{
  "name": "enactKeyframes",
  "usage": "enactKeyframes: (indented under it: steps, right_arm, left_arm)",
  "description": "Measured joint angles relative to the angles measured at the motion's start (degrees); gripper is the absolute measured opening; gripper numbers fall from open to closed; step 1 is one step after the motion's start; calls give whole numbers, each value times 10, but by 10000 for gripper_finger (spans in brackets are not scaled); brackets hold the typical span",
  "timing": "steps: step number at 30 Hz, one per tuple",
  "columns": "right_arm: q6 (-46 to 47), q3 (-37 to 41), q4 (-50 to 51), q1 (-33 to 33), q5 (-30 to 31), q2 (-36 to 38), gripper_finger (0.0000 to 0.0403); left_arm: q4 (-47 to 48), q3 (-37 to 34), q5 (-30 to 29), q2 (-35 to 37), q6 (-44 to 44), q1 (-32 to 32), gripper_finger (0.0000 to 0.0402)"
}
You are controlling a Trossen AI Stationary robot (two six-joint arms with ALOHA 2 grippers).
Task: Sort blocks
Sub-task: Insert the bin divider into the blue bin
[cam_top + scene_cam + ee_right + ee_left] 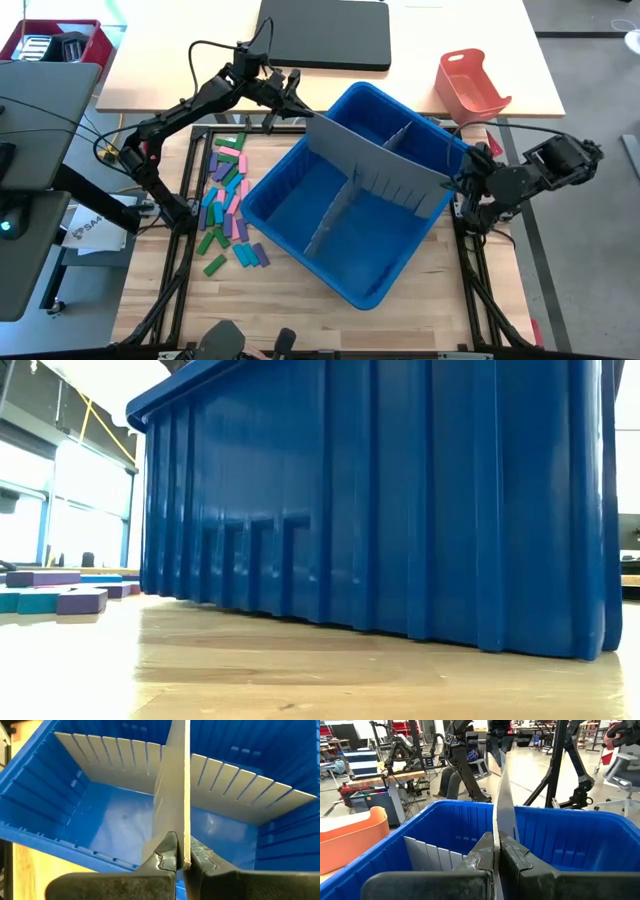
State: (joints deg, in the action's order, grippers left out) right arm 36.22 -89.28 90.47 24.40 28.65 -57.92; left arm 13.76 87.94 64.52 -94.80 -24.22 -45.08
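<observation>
The small green, pink, purple and blue blocks (227, 200) are all lying unsorted on the wooden bench (290, 310) beside the blue plastic bin (370, 285); both pincers, left pincer (300, 108) and right pincer (458, 183), are clenching the grey slotted divider sheet (375, 160).

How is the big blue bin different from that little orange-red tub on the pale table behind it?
The large blue plastic bin sits on the wooden table, far bigger than the small orange-red plastic tub on the pale table behind it. The blue bin holds grey slotted divider sheets, with both grippers, left and right, shut on one; nothing shows in the tub, and it stands untouched. Both are open-topped.
</observation>
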Motion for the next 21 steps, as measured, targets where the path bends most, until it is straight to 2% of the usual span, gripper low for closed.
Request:
enactKeyframes:
  steps: [9,15,21]
  right_arm:
    - [54,-1,-16,1,-21,-20,0]
    - [56,-2,-46,4,-24,-28,0]
    - [64,-52,-46,4,-35,-45,0]
  left_arm:
    - [16,-3,-19,-3,1,0,1]
    - [-2,-2,-18,-2,-2,-2,1]
    - [-13,-2,-13,-1,1,-5,1]
